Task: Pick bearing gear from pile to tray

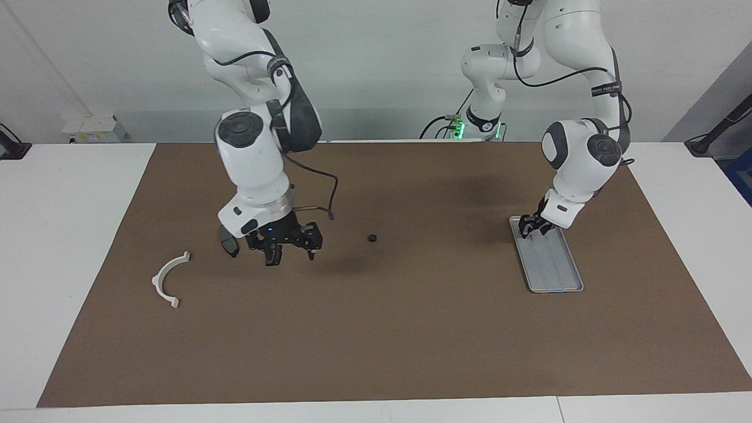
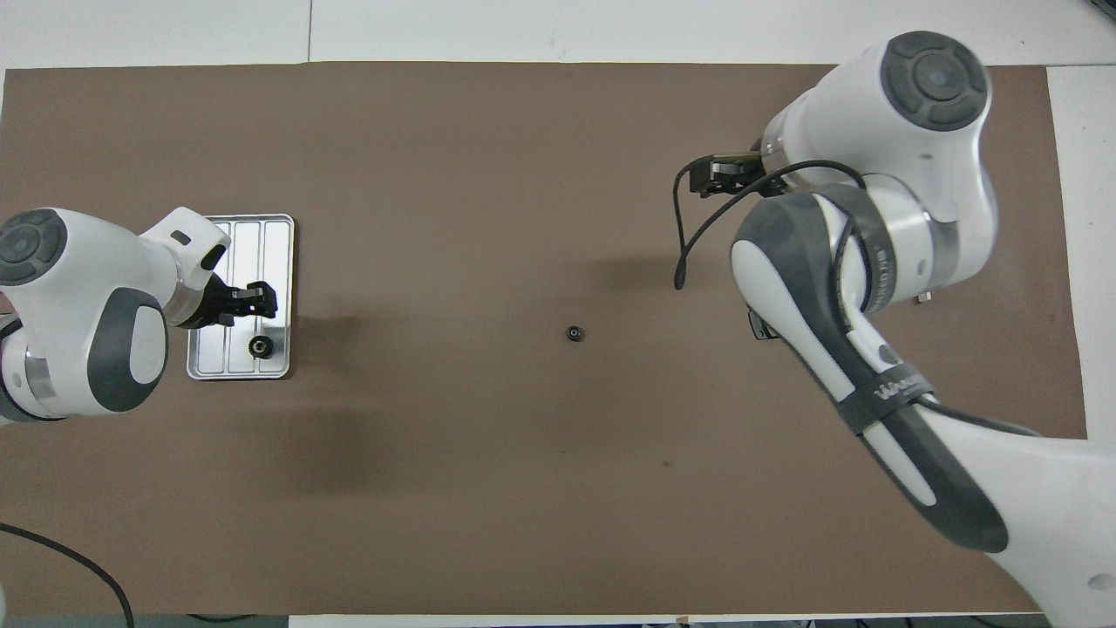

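A small black round ring lies inside the flat silver-grey metal tray (near its lower edge in the overhead frame), with the left gripper just above it there. Its jaws are parted. A second black ring sits alone at mid-frame on the brown mat, probably staged for the left arm. The right gripper hangs open and empty over the bare mat. Only the facing view shows the dark grey brake-pad plate and the white semicircular bracket. Only the overhead shows the trayed ring.
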You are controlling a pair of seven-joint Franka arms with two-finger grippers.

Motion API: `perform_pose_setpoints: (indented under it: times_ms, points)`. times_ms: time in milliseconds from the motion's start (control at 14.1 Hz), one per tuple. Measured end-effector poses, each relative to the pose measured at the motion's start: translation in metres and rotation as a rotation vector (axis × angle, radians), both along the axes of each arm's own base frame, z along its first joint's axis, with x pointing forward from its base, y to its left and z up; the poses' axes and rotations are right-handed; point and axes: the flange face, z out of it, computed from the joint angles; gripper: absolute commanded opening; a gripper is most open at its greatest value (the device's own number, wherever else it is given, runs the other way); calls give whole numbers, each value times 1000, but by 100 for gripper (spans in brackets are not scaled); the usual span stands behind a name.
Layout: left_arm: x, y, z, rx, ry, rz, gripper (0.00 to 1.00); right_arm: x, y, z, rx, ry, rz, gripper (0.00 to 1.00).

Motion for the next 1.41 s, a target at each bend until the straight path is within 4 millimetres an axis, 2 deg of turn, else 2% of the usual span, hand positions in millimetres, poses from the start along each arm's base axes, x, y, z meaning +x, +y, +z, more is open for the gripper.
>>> perform_pose_setpoints:
  times_ms: [141, 212, 283, 354, 495, 636, 707, 848, 990, 1061, 1202, 1414]
  points:
    - [4, -40, 11, -2, -16, 47, 56, 6, -76, 6, -32, 5, 133, 100]
    - [3, -67, 13, -3, -20, 63, 56, 4, -106, 15, -44, 10, 175, 100]
    - [2, -95, 16, -6, -26, 86, 56, -1, -125, 28, -59, 16, 205, 100]
    - [1, -123, 20, -11, -35, 118, 56, -9, -135, 46, -82, 22, 225, 100]
    - [1, -178, 30, -25, -50, 163, 56, -33, -130, 89, -111, 40, 243, 100]
    - [2, -245, 36, -28, -37, 224, 56, -61, -121, 129, -117, 55, 235, 100]
    - [2, -282, 35, -27, -28, 247, 56, -72, -120, 140, -118, 67, 217, 100]
    - [-4, -350, 22, -22, -14, 270, 56, -89, -118, 143, -116, 90, 151, 100]
    - [-13, -396, 0, -2, 8, 280, 56, -97, -114, 139, -97, 103, 60, 100]
    - [-18, -414, -14, 8, 17, 280, 56, -100, -111, 141, -84, 103, 21, 100]
    - [-25, -431, -34, 24, 30, 279, 56, -108, -105, 152, -68, 93, -13, 100]
    - [-25, -429, -38, 36, 37, 282, 56, -116, -103, 166, -67, 68, -14, 100]
